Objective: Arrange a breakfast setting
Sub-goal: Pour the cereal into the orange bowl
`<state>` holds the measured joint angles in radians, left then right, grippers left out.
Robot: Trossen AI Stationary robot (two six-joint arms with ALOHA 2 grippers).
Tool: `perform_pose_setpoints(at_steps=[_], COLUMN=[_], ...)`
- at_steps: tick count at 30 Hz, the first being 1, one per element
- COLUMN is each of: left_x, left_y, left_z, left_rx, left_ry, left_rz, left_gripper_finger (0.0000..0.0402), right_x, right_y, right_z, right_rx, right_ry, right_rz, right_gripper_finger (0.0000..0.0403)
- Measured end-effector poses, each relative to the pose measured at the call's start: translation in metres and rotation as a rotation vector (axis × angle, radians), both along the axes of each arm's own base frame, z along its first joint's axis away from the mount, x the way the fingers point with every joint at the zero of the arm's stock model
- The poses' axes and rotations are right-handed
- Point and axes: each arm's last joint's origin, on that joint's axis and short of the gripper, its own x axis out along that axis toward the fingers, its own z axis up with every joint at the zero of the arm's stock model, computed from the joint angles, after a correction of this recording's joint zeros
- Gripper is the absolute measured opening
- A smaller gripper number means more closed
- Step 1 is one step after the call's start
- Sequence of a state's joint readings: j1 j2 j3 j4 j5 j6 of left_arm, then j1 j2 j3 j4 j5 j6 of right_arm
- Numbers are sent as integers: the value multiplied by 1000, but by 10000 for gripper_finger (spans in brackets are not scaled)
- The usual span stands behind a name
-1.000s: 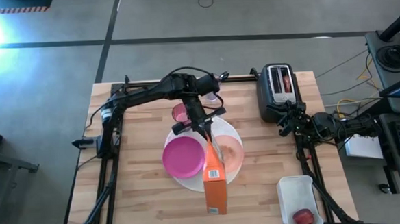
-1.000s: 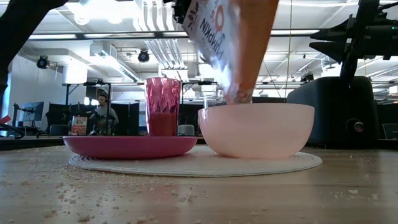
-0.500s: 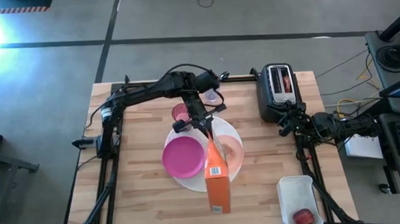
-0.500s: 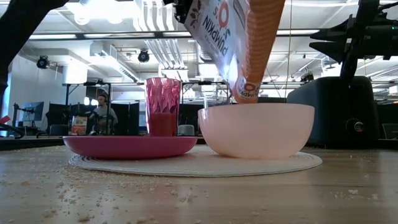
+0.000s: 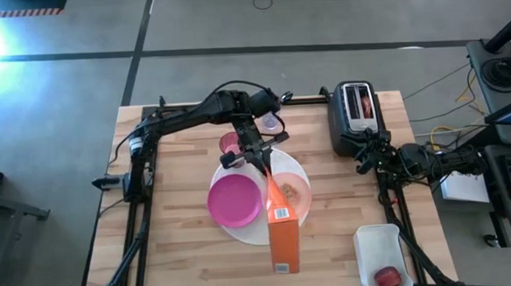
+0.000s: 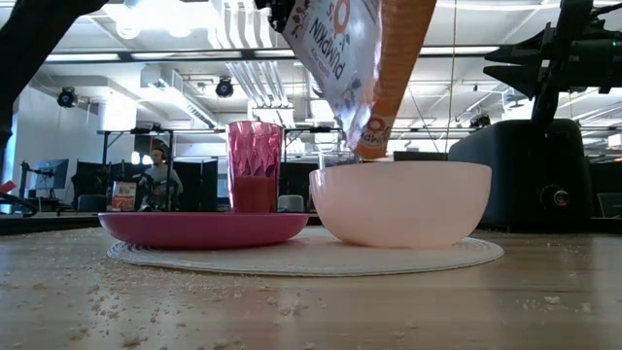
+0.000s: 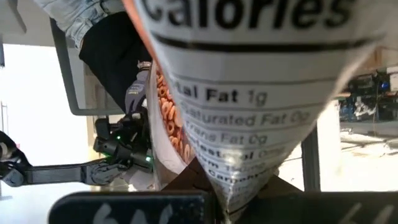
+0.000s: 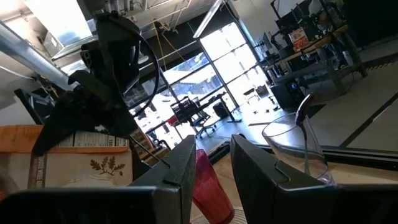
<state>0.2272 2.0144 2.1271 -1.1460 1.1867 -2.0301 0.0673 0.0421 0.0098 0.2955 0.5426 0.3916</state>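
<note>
On the left of the table, the left arm reaches from its base toward the middle, and the left gripper (image 5: 258,156) is closed on the upper end of an orange cereal box (image 5: 283,225). The box is tilted, with its open end low over the peach bowl (image 5: 294,193), and in the low view the inner bag (image 6: 348,58) hangs just above the bowl rim. In the left wrist view, small round cereal pieces (image 7: 171,118) show inside the bag.

The magenta plate (image 5: 235,200) sits on the large round white placemat (image 5: 248,232), just beside the peach bowl, which is on the same placemat. Behind them stands the pink translucent tumbler (image 5: 229,145), and the clear cup (image 5: 272,124) is a little farther back. In the right wrist view a thin handle leans inside the clear cup.

More to the right, the black-and-silver toaster (image 5: 352,116) stands at the far edge. The right gripper (image 5: 366,155) waits near the toaster; its fingers stand a little apart with nothing between them. At the near right corner, the white rectangular tub (image 5: 382,251) holds the small red fruit (image 5: 387,277).
</note>
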Motion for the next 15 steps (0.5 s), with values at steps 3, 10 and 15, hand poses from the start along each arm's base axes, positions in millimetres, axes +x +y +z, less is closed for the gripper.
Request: perform_pose_setpoints(at_steps=[3,10,15], left_x=[0,1,2], left_y=[-1,-2,-2], left_z=[-3,-3,-2], left_rx=[9,-17,-12], left_ry=[-20,-12,-38], left_rz=[-19,-24,-27], left_gripper_finger=[0,0,0], right_x=[0,0,0], right_y=[0,0,0], right_z=[0,0,0], right_rx=[0,0,0], right_ry=[0,0,0], right_rz=[0,0,0], right_gripper_finger=[91,91,91])
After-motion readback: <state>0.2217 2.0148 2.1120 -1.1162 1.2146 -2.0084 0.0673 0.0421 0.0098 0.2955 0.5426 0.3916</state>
